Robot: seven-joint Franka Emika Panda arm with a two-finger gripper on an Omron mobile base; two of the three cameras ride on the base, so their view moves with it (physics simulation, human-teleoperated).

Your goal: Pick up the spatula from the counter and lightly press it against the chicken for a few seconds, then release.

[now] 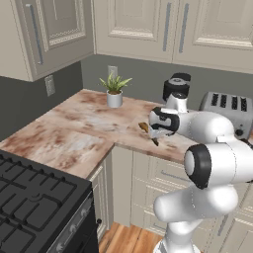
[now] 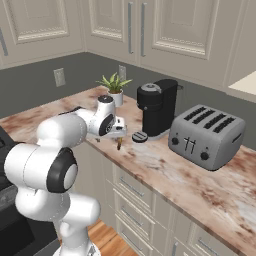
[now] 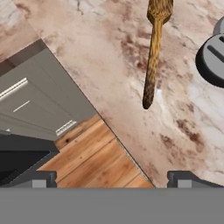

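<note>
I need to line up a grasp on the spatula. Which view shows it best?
The hand view: the wooden spatula lies unobstructed on the counter, handle in full. The left base view has the arm covering part of it; the right base view gives just a small dark end below the arm.

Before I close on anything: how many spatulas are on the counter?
1. The wooden spatula lies flat on the counter near its front edge, close to the coffee machine. Parts of the counter are hidden, so another may be out of sight.
</note>
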